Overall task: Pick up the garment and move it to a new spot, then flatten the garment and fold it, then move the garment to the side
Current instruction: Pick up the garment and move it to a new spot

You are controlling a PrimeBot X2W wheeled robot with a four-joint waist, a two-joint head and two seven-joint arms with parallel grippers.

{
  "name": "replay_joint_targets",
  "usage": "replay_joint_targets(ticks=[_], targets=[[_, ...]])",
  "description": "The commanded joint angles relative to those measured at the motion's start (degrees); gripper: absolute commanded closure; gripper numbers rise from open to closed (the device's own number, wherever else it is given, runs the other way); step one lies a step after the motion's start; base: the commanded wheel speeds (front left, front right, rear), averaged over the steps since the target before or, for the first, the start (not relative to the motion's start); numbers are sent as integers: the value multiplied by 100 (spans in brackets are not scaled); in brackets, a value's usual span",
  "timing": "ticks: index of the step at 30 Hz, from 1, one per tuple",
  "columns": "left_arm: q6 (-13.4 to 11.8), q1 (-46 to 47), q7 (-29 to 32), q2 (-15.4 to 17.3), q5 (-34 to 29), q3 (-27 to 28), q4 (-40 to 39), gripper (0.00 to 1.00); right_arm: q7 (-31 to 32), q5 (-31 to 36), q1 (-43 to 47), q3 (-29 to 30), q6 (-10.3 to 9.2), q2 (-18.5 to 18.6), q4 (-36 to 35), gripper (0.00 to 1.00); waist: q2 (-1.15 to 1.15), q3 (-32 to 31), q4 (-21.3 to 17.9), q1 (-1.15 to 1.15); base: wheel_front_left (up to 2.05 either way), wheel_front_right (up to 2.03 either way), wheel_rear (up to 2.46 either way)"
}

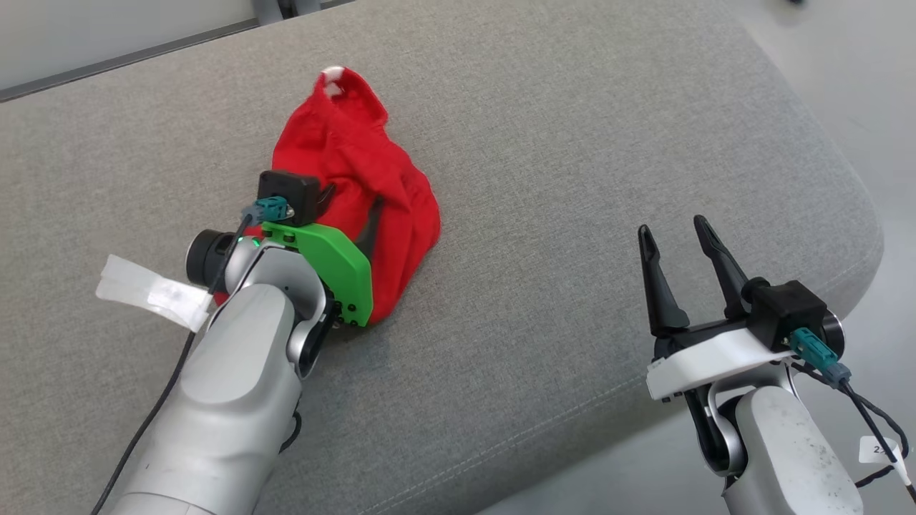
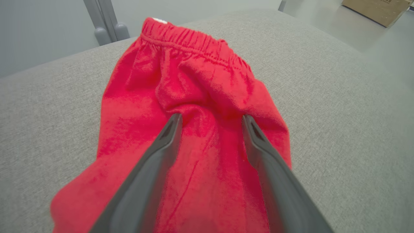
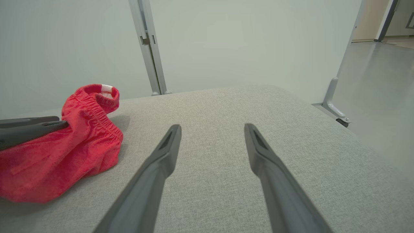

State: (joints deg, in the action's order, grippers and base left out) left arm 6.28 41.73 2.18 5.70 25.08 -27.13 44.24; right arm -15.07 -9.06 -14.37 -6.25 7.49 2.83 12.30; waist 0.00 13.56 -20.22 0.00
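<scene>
- the red garment (image 1: 358,186) lies bunched in a loose heap on the grey cushion (image 1: 572,143), left of its middle and well clear of the rounded right corner and the near edge.
- its gathered waistband (image 2: 194,40) is at the far end and stands up a little, with a white label (image 1: 333,75) at the top.
- the left gripper (image 2: 211,117) is down on the heap, jaws spread. its tips dent the cloth either side of a raised fold, and nothing is pinched yet.
- the right gripper (image 1: 673,226) hangs near the cushion's near right edge, jaws apart and empty, well apart from the cloth.
- handling, as a guess: light, soft and limp with a slightly fuzzy knit. it should not slip from the fingers (image 2: 152,168), but it will sag and drape once raised.
- hold: the ridge between the left tips looks thick enough to pinch for the move. for flattening, the elastic band looks firmer, one gripper at each end.
- risk: catching a single layer would let the rest trail over the cushion.
</scene>
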Motion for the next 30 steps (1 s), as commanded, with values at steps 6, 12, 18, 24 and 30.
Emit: replay_joint_targets(ticks=[6, 12, 18, 24, 30], targets=[[35, 336, -420, -177, -72, -269, 387, 0, -22, 27, 52, 103, 0, 11, 1, 0, 0, 1, 80, 0, 0, 0, 0], [30, 186, -802, -239, 22, -413, 409, 0, -22, 142, 169, 188, 0, 14, 26, 0, 0, -257, 525, 0, 0, 0, 0], [-32, -298, -1069, -256, 27, -595, 239, 0, -22, 247, 367, 288, 0, 16, 66, 0, 0, -516, 991, 0, 0, 0, 0], [-145, -960, -1234, -262, 89, -744, -93, 0, -22, 306, 565, 322, 0, 15, 115, 0, 0, -717, 1314, 0, 0, 0, 0], [-363, -1402, -1247, -208, -82, -967, -301, 0, 15, 334, 658, 298, 0, 15, 129, 0, 0, -839, 1416, 0, 0, 0, 0]])
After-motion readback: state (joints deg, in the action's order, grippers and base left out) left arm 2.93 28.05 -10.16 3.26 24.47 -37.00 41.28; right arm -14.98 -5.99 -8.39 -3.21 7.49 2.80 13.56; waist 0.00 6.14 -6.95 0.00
